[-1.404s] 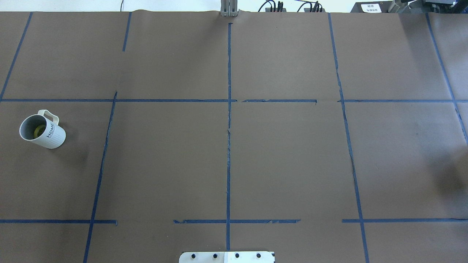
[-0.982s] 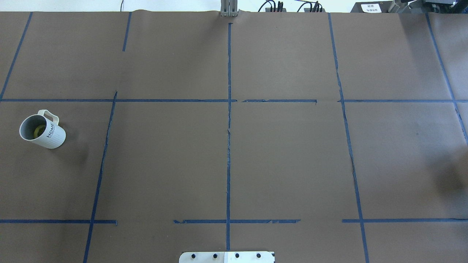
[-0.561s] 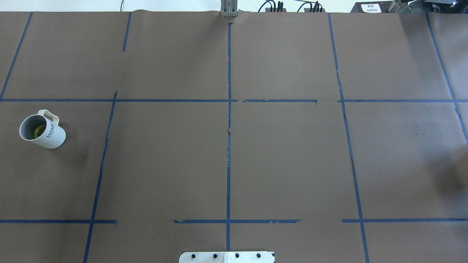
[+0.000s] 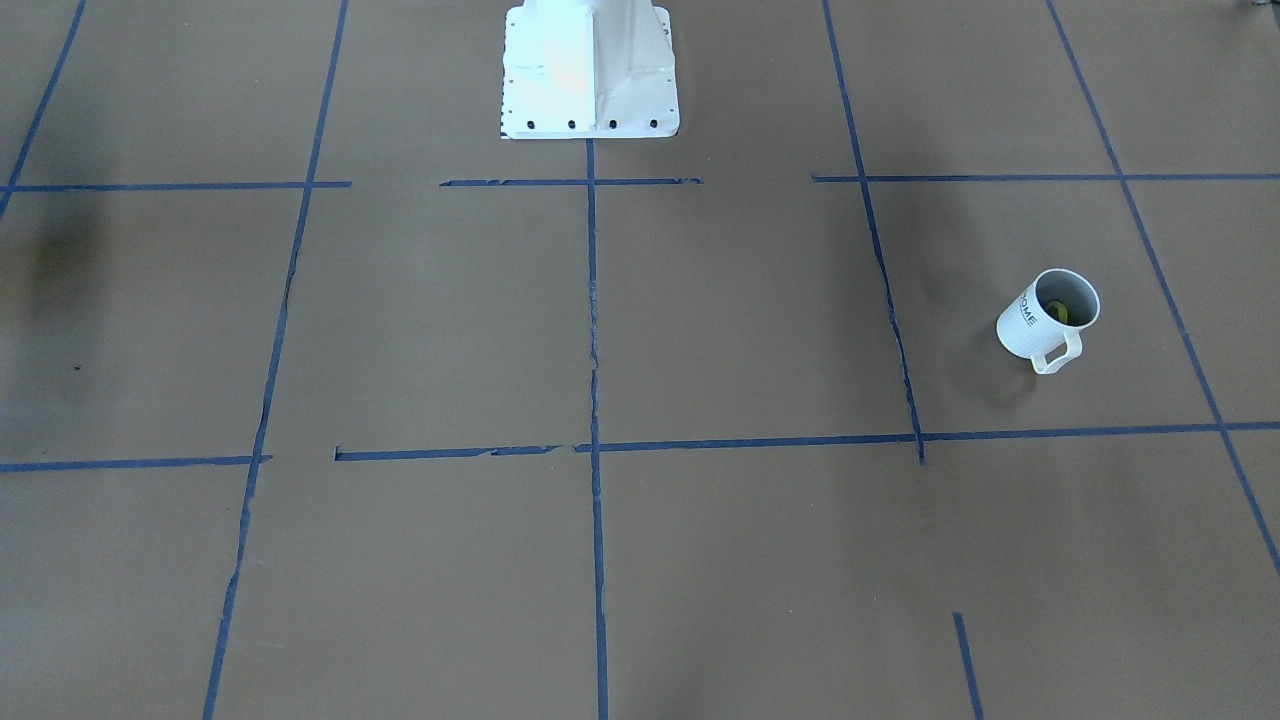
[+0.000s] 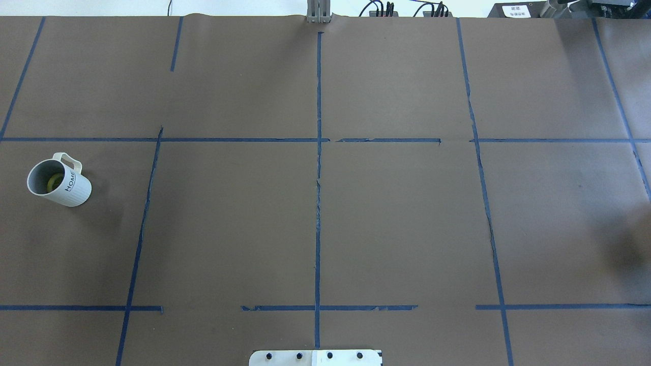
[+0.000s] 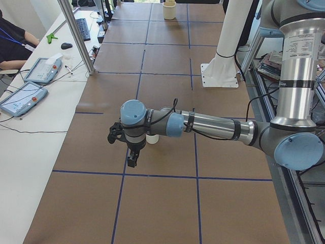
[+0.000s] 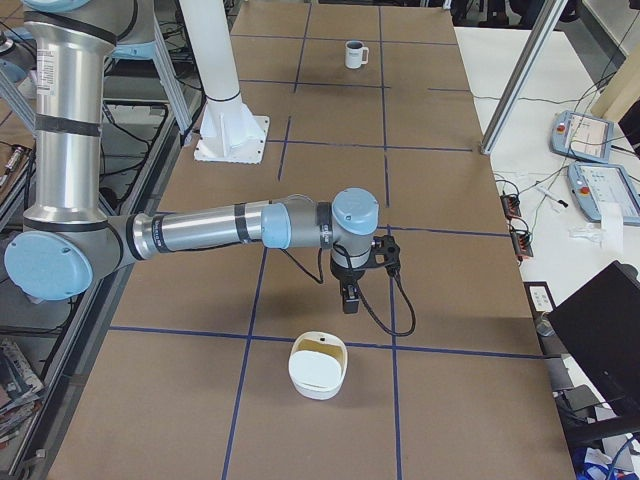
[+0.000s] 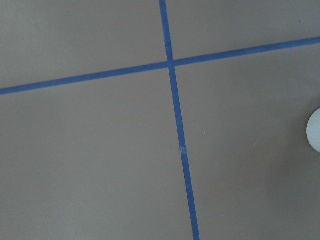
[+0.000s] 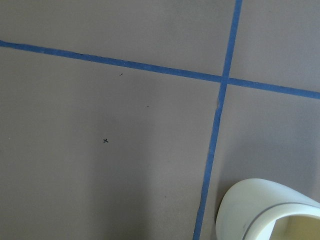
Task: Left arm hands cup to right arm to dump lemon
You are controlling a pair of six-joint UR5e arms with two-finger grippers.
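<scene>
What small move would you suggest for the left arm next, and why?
Probably slide the left arm's tool sideways until the cup sits under it. The cup stands upright and ungrasped with the lemon inside. The left wrist view catches only a white edge at its right border, likely the cup's, so the tool seems offset.

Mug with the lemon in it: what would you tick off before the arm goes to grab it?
1. Mug standing upright on the table: ok.
2. Lemon inside the mug: ok.
3. Nothing touching the mug: ok.
4. Left arm lined up over the mug: not ok; its wrist view catches only the mug's edge.
5. Left arm's fingers open: cannot tell.
6. Right arm clear of the mug: ok; it hangs near a white bowl at the table's other end.
</scene>
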